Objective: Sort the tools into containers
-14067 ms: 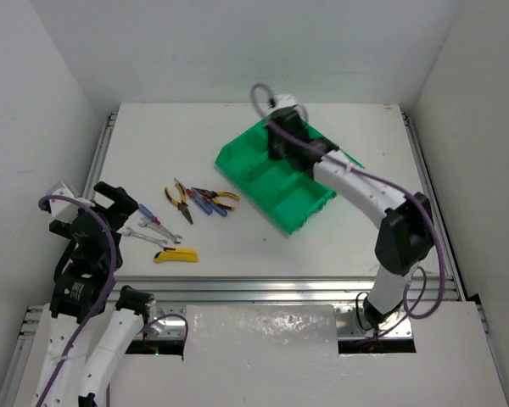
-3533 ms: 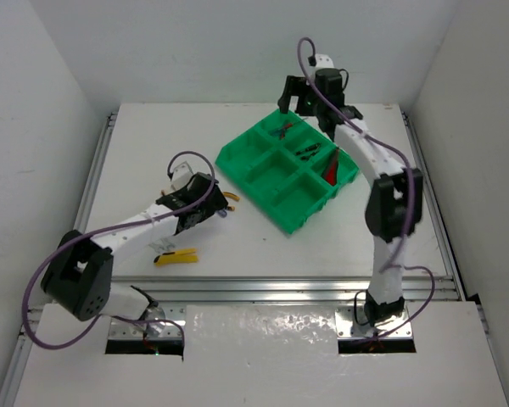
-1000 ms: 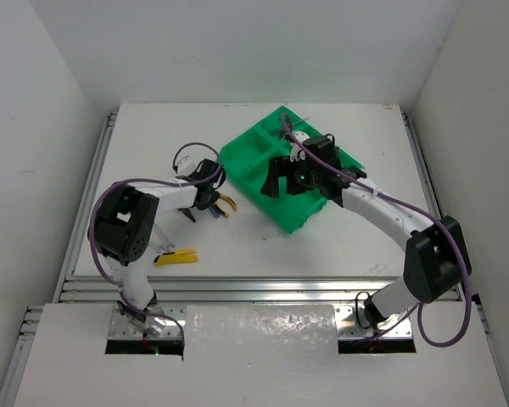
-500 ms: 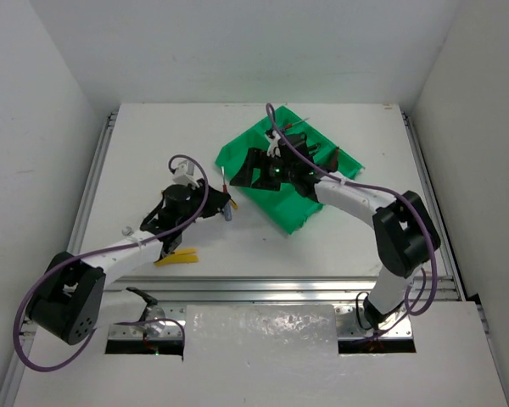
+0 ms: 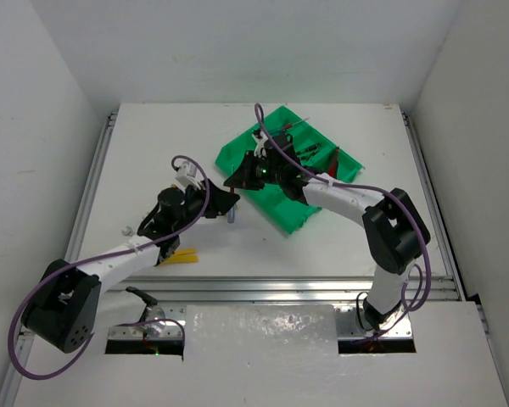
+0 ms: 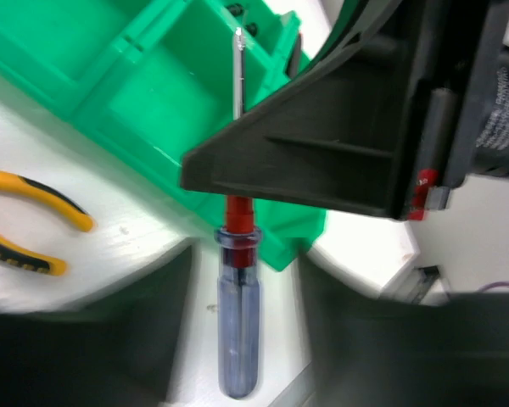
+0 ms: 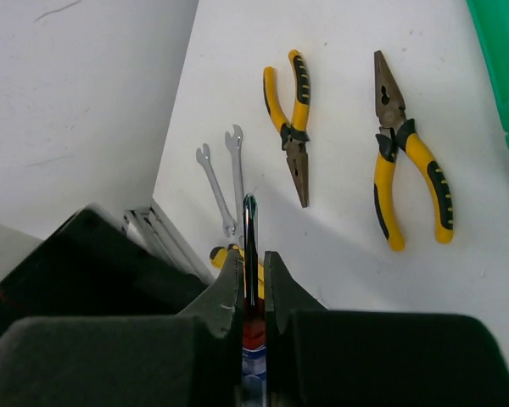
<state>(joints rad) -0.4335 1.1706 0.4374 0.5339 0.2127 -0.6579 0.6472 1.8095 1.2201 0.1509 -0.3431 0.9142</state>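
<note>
left arm (image 5: 119,252) showing white links, black joints | right arm (image 5: 339,197) wearing the same white and black | purple cable (image 5: 12,339) looping off each | right fingers (image 7: 223,305) showing black, wedge-shaped

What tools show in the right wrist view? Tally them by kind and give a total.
Yellow-handled pliers: 2
Wrenches: 2
Screwdriver, clamped in the right gripper: 1
Yellow utility knife, mostly hidden: 1
Total: 6
</note>
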